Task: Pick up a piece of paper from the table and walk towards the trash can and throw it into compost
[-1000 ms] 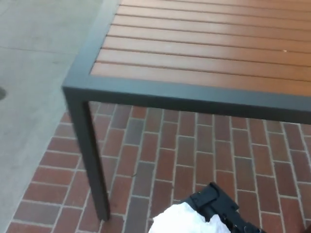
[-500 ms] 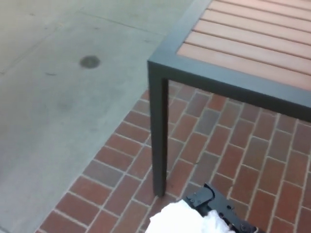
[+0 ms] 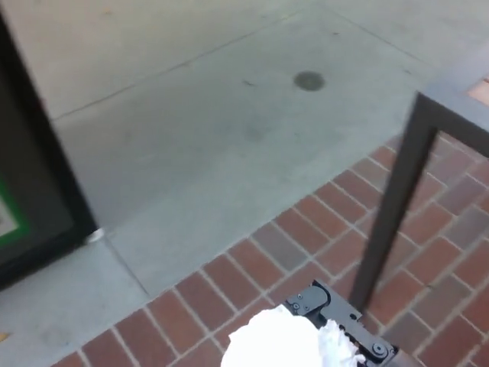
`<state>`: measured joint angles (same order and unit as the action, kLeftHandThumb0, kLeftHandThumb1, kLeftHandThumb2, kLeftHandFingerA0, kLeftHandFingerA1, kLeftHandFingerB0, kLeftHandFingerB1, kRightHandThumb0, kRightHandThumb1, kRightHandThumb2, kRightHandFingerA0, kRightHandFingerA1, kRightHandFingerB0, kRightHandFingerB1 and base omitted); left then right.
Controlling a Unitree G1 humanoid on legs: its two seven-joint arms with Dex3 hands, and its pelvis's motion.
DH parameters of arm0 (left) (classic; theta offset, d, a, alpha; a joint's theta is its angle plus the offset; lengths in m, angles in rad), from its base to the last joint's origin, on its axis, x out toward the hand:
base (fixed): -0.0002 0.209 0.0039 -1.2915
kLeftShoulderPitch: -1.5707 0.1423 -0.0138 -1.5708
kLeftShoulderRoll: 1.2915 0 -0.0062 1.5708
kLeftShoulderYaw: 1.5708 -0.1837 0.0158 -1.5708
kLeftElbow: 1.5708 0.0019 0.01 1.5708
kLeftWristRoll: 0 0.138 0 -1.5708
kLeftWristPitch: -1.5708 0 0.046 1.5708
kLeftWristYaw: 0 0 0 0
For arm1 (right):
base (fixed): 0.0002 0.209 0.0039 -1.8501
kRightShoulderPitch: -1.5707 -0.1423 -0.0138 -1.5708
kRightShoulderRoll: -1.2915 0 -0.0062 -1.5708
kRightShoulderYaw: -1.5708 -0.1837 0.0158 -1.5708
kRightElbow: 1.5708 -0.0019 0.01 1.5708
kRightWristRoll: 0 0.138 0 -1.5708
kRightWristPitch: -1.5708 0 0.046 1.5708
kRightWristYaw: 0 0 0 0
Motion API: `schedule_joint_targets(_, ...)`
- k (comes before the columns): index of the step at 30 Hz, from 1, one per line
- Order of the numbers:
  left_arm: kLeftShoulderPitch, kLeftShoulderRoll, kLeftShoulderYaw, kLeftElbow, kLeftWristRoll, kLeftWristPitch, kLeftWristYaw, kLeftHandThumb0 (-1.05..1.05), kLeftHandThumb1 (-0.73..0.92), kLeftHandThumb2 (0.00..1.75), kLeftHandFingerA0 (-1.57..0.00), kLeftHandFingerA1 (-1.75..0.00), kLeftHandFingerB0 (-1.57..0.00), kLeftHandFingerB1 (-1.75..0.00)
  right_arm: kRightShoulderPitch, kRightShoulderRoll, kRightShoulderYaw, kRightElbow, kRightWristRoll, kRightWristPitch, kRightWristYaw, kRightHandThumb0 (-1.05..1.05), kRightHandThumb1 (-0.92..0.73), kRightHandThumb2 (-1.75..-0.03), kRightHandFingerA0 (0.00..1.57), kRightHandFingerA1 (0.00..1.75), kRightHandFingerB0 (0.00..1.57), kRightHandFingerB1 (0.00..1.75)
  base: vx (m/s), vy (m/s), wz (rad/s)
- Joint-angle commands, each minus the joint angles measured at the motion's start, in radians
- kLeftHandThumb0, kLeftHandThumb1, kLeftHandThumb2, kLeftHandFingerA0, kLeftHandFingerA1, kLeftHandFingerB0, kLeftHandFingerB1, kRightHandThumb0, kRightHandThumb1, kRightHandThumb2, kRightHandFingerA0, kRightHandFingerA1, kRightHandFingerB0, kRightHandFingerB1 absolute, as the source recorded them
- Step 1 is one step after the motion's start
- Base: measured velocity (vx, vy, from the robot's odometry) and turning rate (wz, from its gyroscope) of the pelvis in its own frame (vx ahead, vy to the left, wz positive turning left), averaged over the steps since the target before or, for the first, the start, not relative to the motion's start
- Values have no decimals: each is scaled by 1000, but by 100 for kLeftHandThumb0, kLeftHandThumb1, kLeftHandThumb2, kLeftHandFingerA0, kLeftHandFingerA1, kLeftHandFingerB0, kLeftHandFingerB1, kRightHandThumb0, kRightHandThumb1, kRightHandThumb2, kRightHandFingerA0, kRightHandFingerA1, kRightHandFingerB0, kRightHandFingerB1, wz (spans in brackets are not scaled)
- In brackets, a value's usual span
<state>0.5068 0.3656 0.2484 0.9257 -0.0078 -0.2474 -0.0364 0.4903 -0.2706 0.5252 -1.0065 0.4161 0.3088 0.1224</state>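
concrete pavement [image 3: 199, 130] fills most of the view, with a dark round spot [image 3: 309, 80] at 1 o'clock. brick paving [image 3: 306, 260] runs across the bottom and right. dark bin, green-edged panel [image 3: 27, 176], at 9 o'clock on the concrete. table corner and its dark leg [image 3: 393, 206] at 3 o'clock, leg standing on the brick. right hand [image 3: 336, 325] at 6 o'clock, fingers clamped on the crumpled white paper [image 3: 283, 344], held over the brick. left hand not visible.
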Motion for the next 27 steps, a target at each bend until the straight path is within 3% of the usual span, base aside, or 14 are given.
schedule_joint_targets(1,-9,11,-8,28,20,-86,28,-8,66,82,-96,-95,-87,-85,6,15,17,-33,74,35,-11,-28,-58,-113,97,175,82,164,-53,339,105)
schedule_joint_targets(8,-9,9,-5,26,6,-78,17,-7,69,79,-93,-99,-85,-85,-2,14,5,-24,80,35,-4,-30,-61,-108,96,175,80,163,30,42,80)
schedule_joint_targets(9,-18,8,-6,37,9,-84,22,-4,64,86,-96,-99,-89,-87,-7,18,-1,-23,85,43,-9,-31,-72,-90,96,175,80,164,39,-91,76)
schedule_joint_targets(12,-32,7,-9,55,14,-94,30,-4,64,86,-96,-99,-89,-87,-15,24,-10,-22,95,58,-17,-31,-72,-90,96,175,80,164,38,-132,78)
schedule_joint_targets(13,-19,10,-14,35,23,-89,40,-8,68,77,-95,-98,-87,-82,-13,21,-10,-19,86,62,-20,-28,-57,-112,95,175,79,166,-82,-231,-11)
schedule_joint_targets(14,-3,11,-15,11,27,-79,47,-8,69,77,-95,-99,-86,-82,-12,18,-11,-15,71,65,-23,-28,-55,-117,96,175,78,167,35,-253,102)
schedule_joint_targets(27,-35,6,-17,73,21,-92,49,-7,68,76,-96,-95,-88,-85,-21,15,-1,-6,28,42,-22,-26,-58,-114,95,175,78,165,10,-32,42)
